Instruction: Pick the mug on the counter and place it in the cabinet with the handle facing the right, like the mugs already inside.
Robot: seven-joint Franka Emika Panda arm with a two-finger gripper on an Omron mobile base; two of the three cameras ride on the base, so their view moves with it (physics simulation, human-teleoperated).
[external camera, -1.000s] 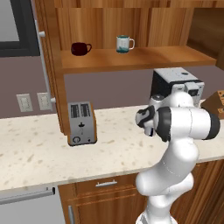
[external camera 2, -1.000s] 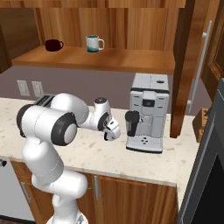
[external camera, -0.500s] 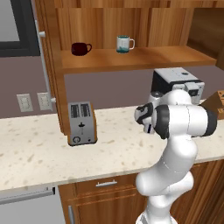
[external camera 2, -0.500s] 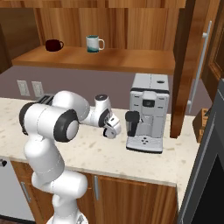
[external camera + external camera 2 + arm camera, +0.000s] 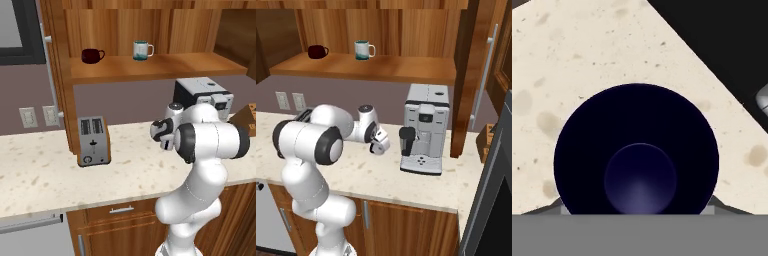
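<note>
We look straight down from our end effector (image 5: 379,146) into the mug (image 5: 637,152) on the worktop (image 5: 572,60), and we cannot tell if it is gripped.

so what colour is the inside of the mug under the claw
Dark navy inside the mug, clearest in the hand view.

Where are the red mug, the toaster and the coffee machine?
Maroon mug (image 5: 90,55), left base view, on its round side.
Toaster (image 5: 93,141), left base view, on its front face.
Coffee machine (image 5: 424,128), right base view, on its grey front.
</note>
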